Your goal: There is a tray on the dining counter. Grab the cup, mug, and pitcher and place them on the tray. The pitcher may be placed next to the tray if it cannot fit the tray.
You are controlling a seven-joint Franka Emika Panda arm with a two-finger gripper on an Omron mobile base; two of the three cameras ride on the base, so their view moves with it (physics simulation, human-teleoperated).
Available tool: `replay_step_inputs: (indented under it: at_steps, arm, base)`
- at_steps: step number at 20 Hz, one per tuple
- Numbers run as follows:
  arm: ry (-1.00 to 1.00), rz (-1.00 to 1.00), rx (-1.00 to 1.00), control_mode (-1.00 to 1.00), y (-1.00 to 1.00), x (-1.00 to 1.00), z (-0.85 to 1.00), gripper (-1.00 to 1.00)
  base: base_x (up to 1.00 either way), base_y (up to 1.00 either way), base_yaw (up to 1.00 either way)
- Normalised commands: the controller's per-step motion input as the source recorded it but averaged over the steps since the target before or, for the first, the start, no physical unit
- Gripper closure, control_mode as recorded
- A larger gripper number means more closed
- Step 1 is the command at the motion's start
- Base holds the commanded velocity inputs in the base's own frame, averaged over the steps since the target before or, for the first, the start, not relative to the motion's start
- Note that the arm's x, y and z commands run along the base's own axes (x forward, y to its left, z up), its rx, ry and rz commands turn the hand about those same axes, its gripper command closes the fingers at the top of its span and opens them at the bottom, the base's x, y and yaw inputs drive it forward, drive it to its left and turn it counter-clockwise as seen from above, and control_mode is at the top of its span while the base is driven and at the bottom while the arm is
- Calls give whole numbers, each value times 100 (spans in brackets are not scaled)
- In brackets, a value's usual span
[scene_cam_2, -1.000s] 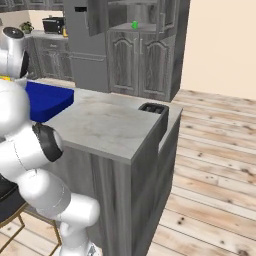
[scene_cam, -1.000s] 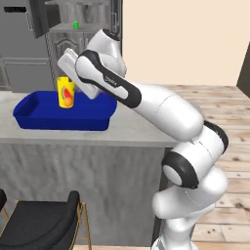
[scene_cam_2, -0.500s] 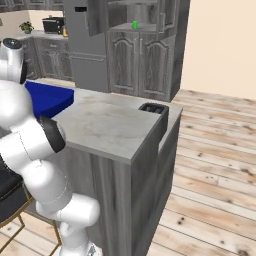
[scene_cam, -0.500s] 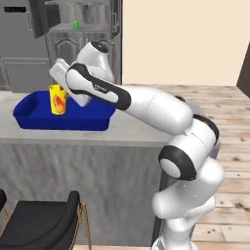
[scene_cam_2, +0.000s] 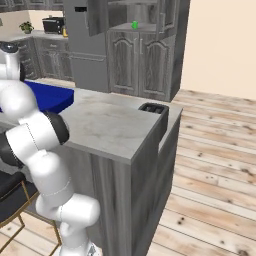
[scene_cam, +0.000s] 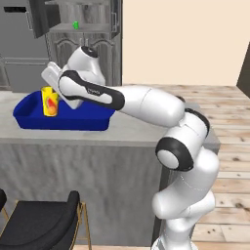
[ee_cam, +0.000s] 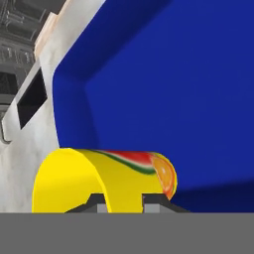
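The fingers (ee_cam: pixel 119 201) are clamped on the yellow cup (scene_cam: pixel 49 101), which stands upright inside the blue tray (scene_cam: pixel 29 120) near its left end, the tray resting on the pale stone counter (scene_cam: pixel 122 135) beside the white arm (scene_cam: pixel 146 105).

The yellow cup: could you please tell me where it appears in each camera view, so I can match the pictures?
Left base view: the yellow cup stands upright at left, in the left part of the blue tray, at the end of the arm.
Right base view: not in this picture; that part of the tray lies beyond the left edge.
Hand view: at bottom left, lying sideways in the picture, gripped by the fingers.
Shared landmark: the blue tray.
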Motion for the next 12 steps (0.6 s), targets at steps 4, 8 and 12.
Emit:
replay_step_inputs:
  at_steps: [4, 8, 12]
  arm:
    - [0, 1, 0, -100, 12, 0, -14, 100]
    - [0, 3, 0, -100, 8, 0, -21, 100]
    - [0, 3, 0, -100, 6, 0, -20, 100]
  base:
    - [0, 0, 0]
    - [0, 0, 0]
    - [0, 0, 0]
